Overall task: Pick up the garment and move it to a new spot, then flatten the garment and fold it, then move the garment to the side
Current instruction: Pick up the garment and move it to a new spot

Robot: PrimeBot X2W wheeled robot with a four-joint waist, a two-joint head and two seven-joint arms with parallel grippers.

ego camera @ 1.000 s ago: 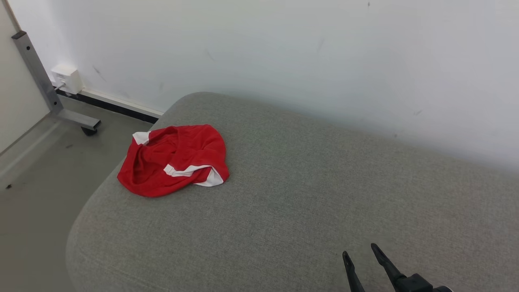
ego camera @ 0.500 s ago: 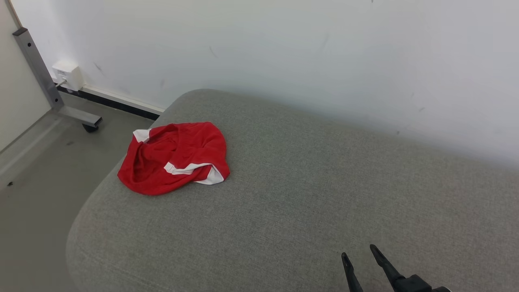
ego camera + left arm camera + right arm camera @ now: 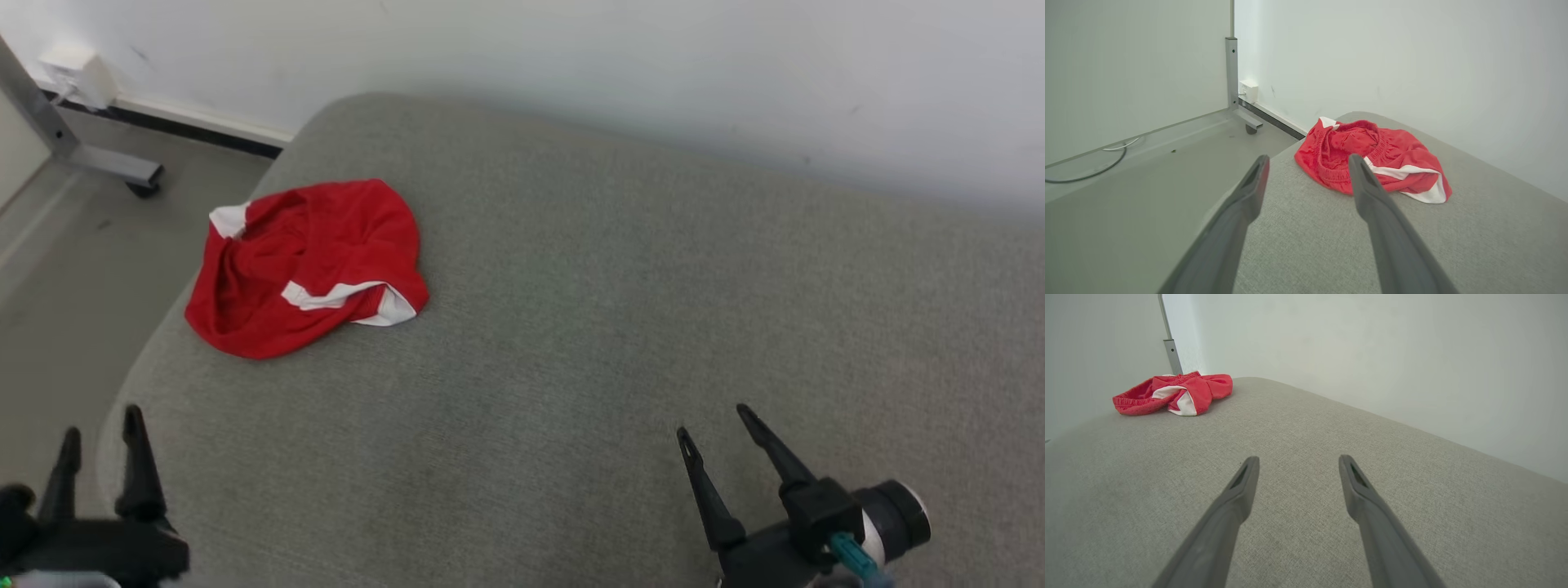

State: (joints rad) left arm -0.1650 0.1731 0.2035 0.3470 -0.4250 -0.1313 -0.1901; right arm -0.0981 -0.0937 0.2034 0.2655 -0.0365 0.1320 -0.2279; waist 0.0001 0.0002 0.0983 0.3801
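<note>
1. At the far left corner of the gray cushion (image 3: pixel 620 310), close to its rounded edge, the red garment (image 3: pixel 302 269) lies in a crumpled heap with white trim showing.
2. The left gripper (image 3: pixel 101 422) hovers by the near left corner, its fingers spread and empty. The garment lies ahead of it, slightly right of the line the fingers point along.
3. The right gripper (image 3: pixel 712 420), fingers likewise spread and empty, hangs over the near right part. It is well apart from the garment, which lies far off to its left.
4. The left arm is clearly nearer, so the pickup likely falls to it with a forward reach. The heap shows no clear long axis.
</note>
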